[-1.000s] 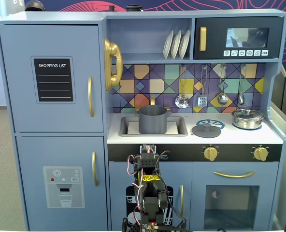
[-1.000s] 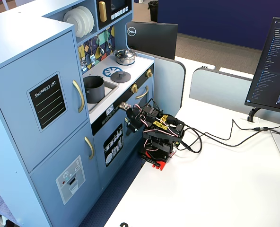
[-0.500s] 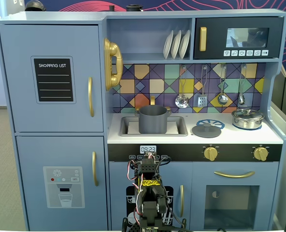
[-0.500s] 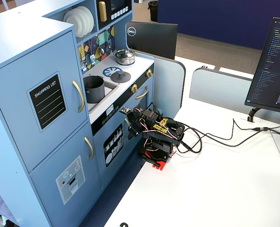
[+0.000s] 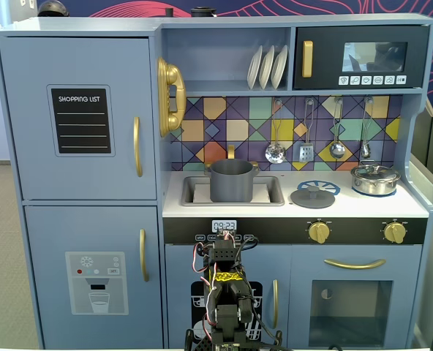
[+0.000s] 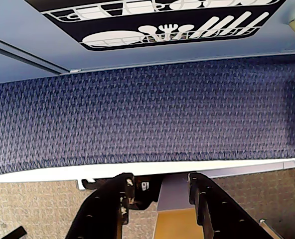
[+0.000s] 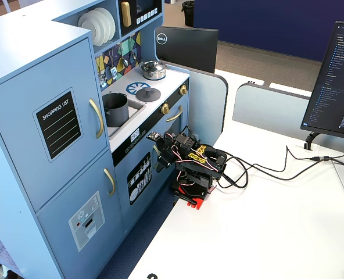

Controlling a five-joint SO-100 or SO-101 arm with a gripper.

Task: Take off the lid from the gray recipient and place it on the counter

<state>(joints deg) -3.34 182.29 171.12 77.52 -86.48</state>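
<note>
The lid lies flat on the counter, between the sink recess and the right edge, partly over the printed blue burner ring and well apart from the gray recipient, which stands open-topped in the sink toward the counter's left end; so by the look of it the task is already met. The lid looks like a thin, stiff, light disc of matte toy metal or plastic, unlikely to break, and its flat rim sits too close to the worktop to pinch; the small central knob seems the only sensible place to take hold, from above. The gripper is nowhere near it: the arm is folded low on the white table in front of the kitchen's lower doors, well below the counter's front edge, and the wrist view shows the claw pointing down at blue carpet with its two fingers parted by a moderate gap and nothing between them
</note>
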